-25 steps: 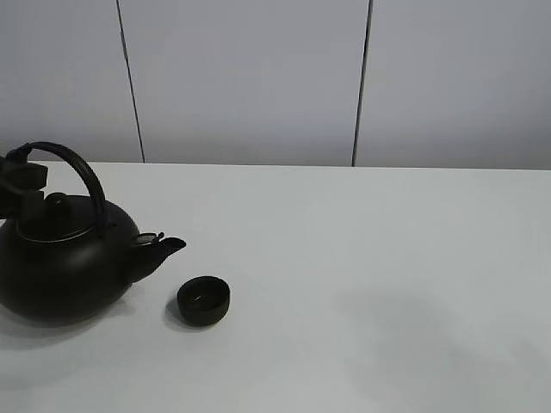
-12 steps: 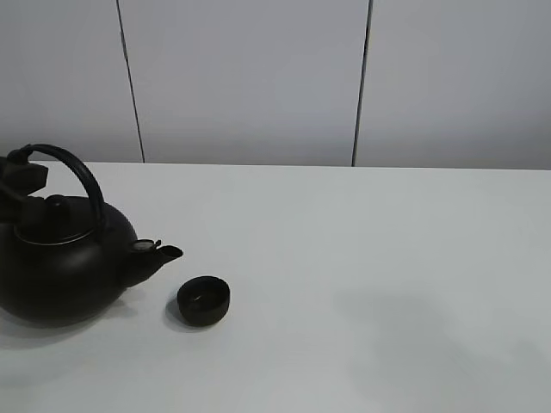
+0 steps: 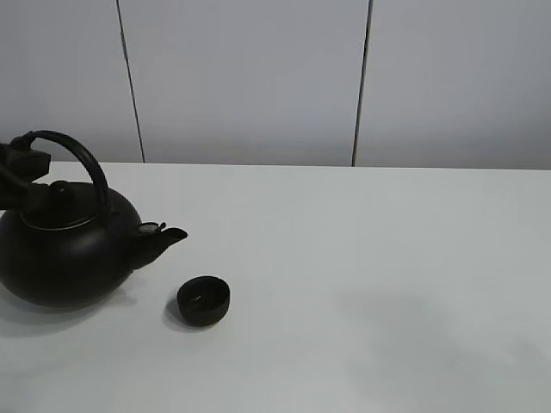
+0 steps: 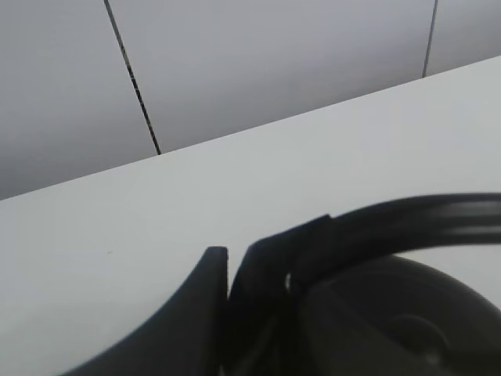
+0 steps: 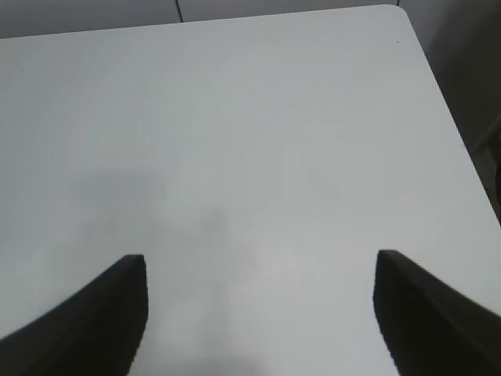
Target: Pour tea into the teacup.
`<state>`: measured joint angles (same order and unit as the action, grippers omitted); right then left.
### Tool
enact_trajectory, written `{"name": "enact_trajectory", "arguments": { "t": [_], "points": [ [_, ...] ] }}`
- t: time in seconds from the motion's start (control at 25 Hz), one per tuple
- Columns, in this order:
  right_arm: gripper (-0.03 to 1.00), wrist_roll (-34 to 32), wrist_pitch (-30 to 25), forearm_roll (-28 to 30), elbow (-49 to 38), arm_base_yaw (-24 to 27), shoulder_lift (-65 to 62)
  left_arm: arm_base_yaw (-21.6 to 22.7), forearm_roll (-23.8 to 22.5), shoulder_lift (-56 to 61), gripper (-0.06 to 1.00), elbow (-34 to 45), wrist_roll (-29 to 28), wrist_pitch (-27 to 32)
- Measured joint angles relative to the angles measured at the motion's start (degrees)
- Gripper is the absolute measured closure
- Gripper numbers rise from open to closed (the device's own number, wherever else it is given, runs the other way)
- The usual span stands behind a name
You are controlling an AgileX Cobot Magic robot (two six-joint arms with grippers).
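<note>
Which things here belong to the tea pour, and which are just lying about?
In the job: teapot; teacup; left gripper, shut on the teapot.
Not in the job: right gripper, open above the table; wall panels behind.

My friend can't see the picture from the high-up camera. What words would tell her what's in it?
A big round black teapot is at the left of a white table, with the robot's left hand holding its arched handle. A small black teacup stands near its spout, not touching it.
</note>
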<state>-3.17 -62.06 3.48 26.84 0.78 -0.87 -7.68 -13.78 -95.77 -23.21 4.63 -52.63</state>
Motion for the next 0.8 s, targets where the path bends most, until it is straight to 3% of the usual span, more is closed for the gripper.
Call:
{"name": "enact_trajectory", "arguments": {
  "t": [0.8],
  "points": [
    [0.42,0.0,-0.06,-0.05,0.0,0.0,0.0,0.0,-1.89,0.0,0.8,0.0,0.06,0.0]
  ]
}}
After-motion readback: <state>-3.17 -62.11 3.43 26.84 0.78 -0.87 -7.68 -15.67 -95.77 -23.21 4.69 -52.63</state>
